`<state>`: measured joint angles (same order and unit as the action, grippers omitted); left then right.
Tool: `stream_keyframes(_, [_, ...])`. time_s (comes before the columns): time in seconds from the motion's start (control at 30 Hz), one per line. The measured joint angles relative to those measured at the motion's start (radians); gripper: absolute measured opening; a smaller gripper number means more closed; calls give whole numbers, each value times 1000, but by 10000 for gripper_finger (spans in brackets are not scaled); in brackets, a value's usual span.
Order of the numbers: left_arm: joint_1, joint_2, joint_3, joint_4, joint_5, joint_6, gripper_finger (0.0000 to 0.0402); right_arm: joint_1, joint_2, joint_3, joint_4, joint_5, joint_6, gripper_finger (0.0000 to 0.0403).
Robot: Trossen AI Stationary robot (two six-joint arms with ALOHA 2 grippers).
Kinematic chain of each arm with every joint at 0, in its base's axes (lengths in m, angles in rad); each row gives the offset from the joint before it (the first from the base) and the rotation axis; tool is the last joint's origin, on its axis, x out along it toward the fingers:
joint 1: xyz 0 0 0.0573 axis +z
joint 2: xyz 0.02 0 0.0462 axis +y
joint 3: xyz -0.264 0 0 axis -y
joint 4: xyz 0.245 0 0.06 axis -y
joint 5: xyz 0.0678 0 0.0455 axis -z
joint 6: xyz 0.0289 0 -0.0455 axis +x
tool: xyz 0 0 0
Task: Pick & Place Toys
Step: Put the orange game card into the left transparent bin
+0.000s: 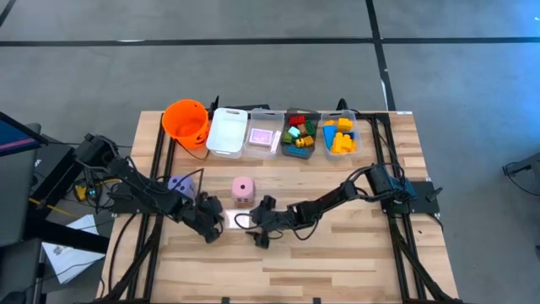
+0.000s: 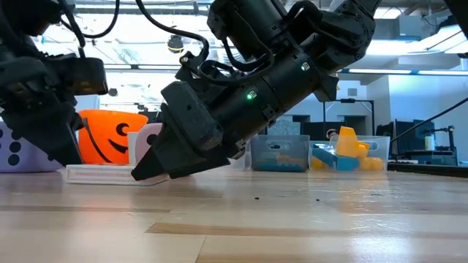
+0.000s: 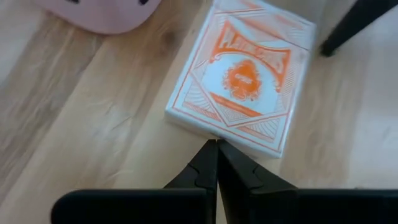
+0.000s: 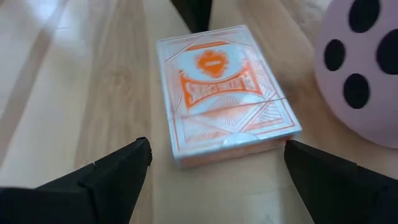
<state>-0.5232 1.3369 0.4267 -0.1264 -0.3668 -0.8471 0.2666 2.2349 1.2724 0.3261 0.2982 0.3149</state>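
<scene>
While the right gripper (image 4: 214,168) is sitting low over the table (image 1: 337,262) with its two fingers (image 4: 99,180) spread wide and nothing between them, a pack of cards (image 4: 224,93) is lying flat on the wood just ahead of the fingertips, not yet between them. The left gripper (image 3: 217,163) is facing the same pack from the opposite side, its fingers pressed tightly together and empty, their tips resting at, or just short of, the pack's near edge. In the high view the two grippers are meeting near the middle of the table with the pack between them, the left one (image 1: 211,221) on one side and the right one (image 1: 260,226) on the other. A pink die (image 1: 243,190) with dark dots is standing just beside the pack, and a purple die (image 1: 179,184) is sitting farther out beside the left arm. Along the far edge an orange bucket (image 1: 186,121) is standing next to a row of four bins: a white bin (image 1: 227,131), a bin with pink cards (image 1: 263,136), a bin of mixed bricks (image 1: 299,135) and a bin of yellow and blue bricks (image 1: 340,135).
</scene>
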Motion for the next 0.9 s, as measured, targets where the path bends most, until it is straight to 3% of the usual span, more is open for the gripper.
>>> stream_keyframes(0.47, [0, 0, 0, 24, 0, 1, 0, -21, 0, 0, -10, 17, -14, 366])
stream_keyframes(0.7, [0, 0, 0, 23, -1, 2, 0, -23, 0, 0, -10, 17, -171, 366])
stream_keyframes(0.9, [0, 0, 0, 23, -1, 4, 0, -23, -1, 0, -9, 11, -196, 366])
